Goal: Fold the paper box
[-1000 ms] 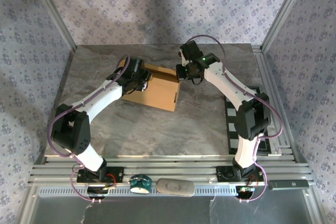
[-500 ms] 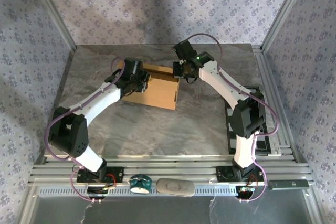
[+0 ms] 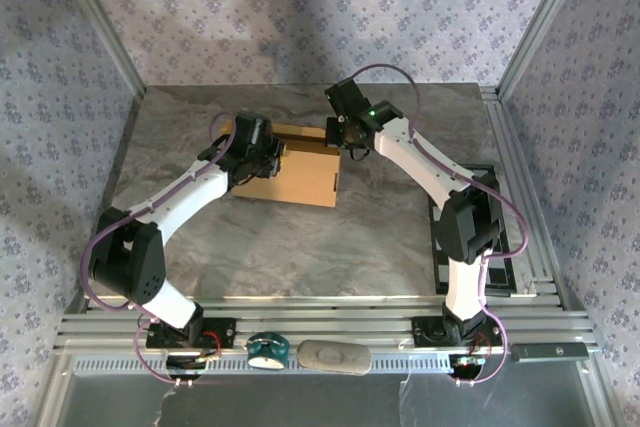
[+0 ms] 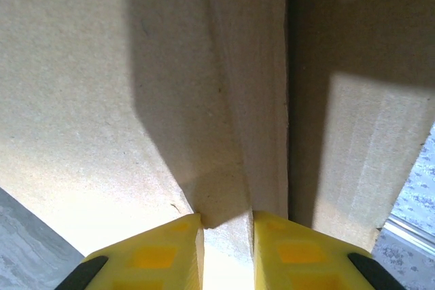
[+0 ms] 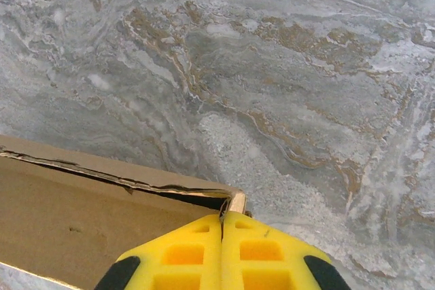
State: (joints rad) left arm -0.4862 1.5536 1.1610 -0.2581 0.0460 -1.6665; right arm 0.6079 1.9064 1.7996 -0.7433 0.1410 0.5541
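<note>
The paper box (image 3: 300, 179) is a tan cardboard box lying at the back middle of the marble table (image 3: 260, 247). My left gripper (image 3: 270, 159) is at about its middle, shut on an upright cardboard wall. In the left wrist view that wall (image 4: 251, 100) runs straight between the yellow fingers (image 4: 156, 256) of the left gripper (image 4: 228, 225). My right gripper (image 3: 338, 139) is shut, its tips resting against the box's far right corner. In the right wrist view the closed right gripper (image 5: 222, 216) meets the corner edge of the box (image 5: 81, 225), where a dark gap shows under a folded wall.
A black-and-white checkered board (image 3: 440, 237) lies along the table's right side beneath the right arm. Aluminium rails frame the table. A teal object (image 3: 267, 349) and a grey oblong (image 3: 334, 356) sit on the near rail between the arm bases.
The right gripper has turned a little, its tips still at the box's far right corner. The left arm's elbow has swung left while its gripper keeps hold of the wall.
</note>
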